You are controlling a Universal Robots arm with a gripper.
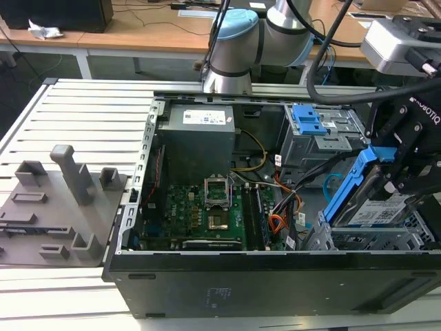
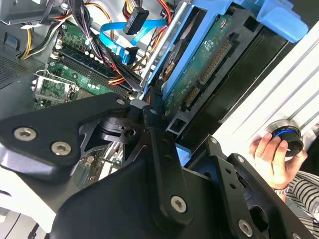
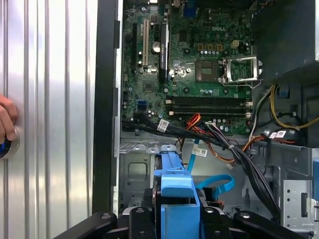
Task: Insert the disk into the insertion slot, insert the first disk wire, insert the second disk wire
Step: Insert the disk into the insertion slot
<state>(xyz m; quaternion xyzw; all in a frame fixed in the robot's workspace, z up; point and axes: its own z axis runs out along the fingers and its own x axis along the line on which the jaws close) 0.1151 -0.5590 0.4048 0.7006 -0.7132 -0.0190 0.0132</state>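
- Hanging tilted just above the insertion slot, the disk is clamped in the gripper, not yet inside.
- Its tilt may jam a corner on the slot's rim.
- The second disk wire loops nearby and may get pinched.

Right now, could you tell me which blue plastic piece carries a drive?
The tilted caddy framing the disk, gripped by the claw at the exterior view's right; the smaller blue clip holds no drive.
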